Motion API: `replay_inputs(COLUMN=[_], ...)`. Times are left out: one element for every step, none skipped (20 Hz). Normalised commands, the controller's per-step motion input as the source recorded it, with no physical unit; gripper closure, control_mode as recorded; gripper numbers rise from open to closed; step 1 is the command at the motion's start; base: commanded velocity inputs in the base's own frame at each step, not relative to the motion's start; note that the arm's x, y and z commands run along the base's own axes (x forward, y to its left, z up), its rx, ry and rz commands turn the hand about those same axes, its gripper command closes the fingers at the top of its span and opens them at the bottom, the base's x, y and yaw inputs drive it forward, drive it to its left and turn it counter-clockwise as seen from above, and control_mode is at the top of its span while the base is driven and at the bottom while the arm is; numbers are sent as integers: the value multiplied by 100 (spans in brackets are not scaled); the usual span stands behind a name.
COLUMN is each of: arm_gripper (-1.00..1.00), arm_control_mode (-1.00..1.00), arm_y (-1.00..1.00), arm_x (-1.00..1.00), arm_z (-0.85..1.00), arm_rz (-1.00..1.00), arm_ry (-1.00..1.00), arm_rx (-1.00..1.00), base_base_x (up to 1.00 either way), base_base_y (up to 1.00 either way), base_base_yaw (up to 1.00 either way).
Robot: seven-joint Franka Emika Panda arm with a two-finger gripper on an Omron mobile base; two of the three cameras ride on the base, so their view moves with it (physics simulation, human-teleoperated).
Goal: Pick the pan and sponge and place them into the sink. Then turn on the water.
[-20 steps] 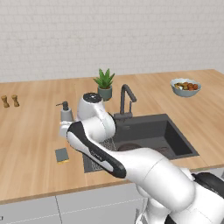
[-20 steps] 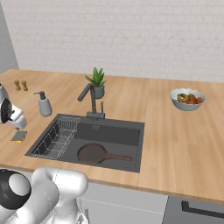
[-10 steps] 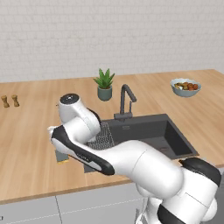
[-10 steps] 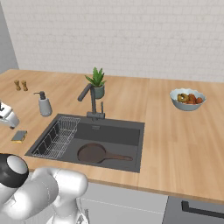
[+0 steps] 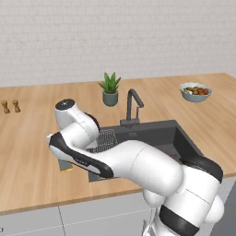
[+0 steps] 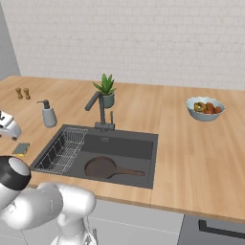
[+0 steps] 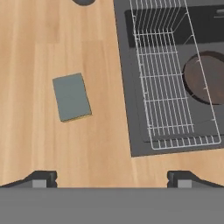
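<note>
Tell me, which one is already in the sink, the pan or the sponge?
The pan. It lies on the bottom of the sink, beside the wire rack. The sponge is on the wooden counter.

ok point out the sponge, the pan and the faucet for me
sponge [image 7: 71,96], hand view, middle of its grey-green top
pan [image 6: 100,167], right base view, middle of its round dish
faucet [image 6: 101,111], right base view, on its upright neck

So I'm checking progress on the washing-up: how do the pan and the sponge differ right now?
The pan already lies in the sink, while the sponge lies flat on the wooden counter beside the basin. The pan is round, dark brown and handled; the sponge is a small grey-green rectangle with a yellow underside. The pan is far larger. Neither is held: the open tool hovers above the counter near the sponge.
</note>
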Motion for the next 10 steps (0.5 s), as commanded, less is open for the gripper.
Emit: replay_inputs(arm_gripper=[-100,-100,-100,-100,-100,-100,-100,-100,-100,-100], arm_control_mode=[-100,-100,-100,-100,-100,-100,-100,-100,-100,-100], arm_y=[20,21,21,23,24,24,24,24,21,15], arm_x=[14,16,21,31,34,34,29,26,26,29], arm_z=[-28,-28,-28,-23,-19,-17,-16,-15,-16,-20], arm_rz=[0,0,0,0,0,0,0,0,0,0], arm_ry=[0,0,0,5,5,7,7,9,9,9], arm_rx=[0,0,0,0,0,0,0,0,0,0], base_base_x=[0,0,0,0,0,0,0,0,0,0], base_base_y=[0,0,0,0,0,0,0,0,0,0], base_base_yaw=[0,0,0,0,0,0,0,0,0,0])
